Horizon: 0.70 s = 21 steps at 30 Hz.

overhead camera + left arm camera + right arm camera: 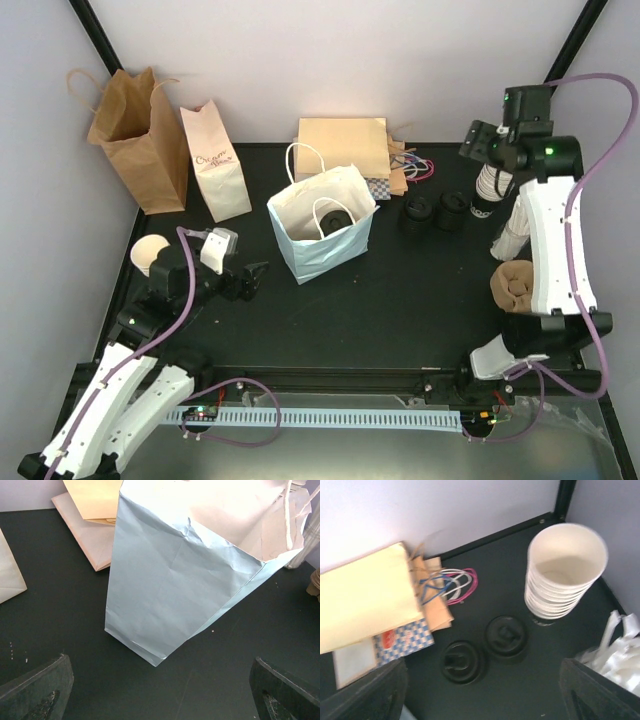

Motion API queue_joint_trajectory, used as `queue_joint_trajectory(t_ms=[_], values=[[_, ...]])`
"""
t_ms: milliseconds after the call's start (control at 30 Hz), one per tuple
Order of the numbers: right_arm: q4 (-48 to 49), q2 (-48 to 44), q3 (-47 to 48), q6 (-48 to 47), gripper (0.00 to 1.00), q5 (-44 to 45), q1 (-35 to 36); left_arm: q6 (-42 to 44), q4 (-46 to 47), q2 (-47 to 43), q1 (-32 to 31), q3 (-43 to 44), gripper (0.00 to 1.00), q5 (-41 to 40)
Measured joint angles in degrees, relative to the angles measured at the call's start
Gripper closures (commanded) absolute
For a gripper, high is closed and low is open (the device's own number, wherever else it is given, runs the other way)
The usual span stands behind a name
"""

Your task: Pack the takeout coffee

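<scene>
The light blue paper bag (322, 228) stands open mid-table. Inside it a round black lid (333, 218) shows, which looks like the takeout coffee; the cup body under it is hidden. My left gripper (255, 275) is open and empty, well above the table just left of the bag. In the left wrist view the bag (185, 580) fills the frame ahead of the spread fingers (35, 690). My right gripper (478, 140) is open and empty, high at the back right over the stack of bare cups (565, 570) and two stacks of black lids (506, 636).
A brown bag (135, 135) and a pink-white bag (215, 160) stand at the back left. Flat bags (345, 148) lie behind the blue bag. A bare cup (150, 253) is by the left arm. White cups (512, 235) and a brown roll (515, 285) sit at the right edge.
</scene>
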Motion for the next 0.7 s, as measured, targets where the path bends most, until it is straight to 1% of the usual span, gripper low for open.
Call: queue_joint_trajectory(t_ms=[67, 133, 200, 267, 333, 533, 567, 700], values=[[-0.4, 3.0, 2.5, 0.2, 0.27, -1.0, -3.4, 0.0, 0.2, 0.0, 0.0, -0.1, 0.01, 0.0], [-0.8, 6.7, 5.4, 0.2, 0.32, -1.0, -5.7, 0.0, 0.3, -0.1, 0.0, -0.3, 0.01, 0.0], [-1.2, 10.4, 7.9, -0.1, 0.39, -0.3, -6.7, 0.0, 0.3, -0.4, -0.1, -0.6, 0.01, -0.1], [-1.3, 13.9, 9.7, -0.8, 0.42, 0.7, -7.1, 0.0, 0.3, -0.8, -0.1, -0.8, 0.01, -0.1], [-1.4, 17.2, 11.0, -1.7, 0.47, 1.9, -7.3, 0.0, 0.4, -0.8, -0.2, -0.8, 0.01, -0.2], [-3.6, 26.3, 16.6, -4.0, 0.5, 5.6, -7.8, 0.0, 0.4, -0.9, -0.2, -0.9, 0.01, -0.6], [-3.9, 27.3, 17.5, -4.3, 0.53, 6.2, -7.9, 0.0, 0.4, -1.0, -0.2, -0.9, 0.01, -0.7], [-4.8, 30.9, 21.2, -5.5, 0.54, 7.7, -8.1, 0.0, 0.4, -1.6, -0.2, -0.9, 0.01, -1.2]])
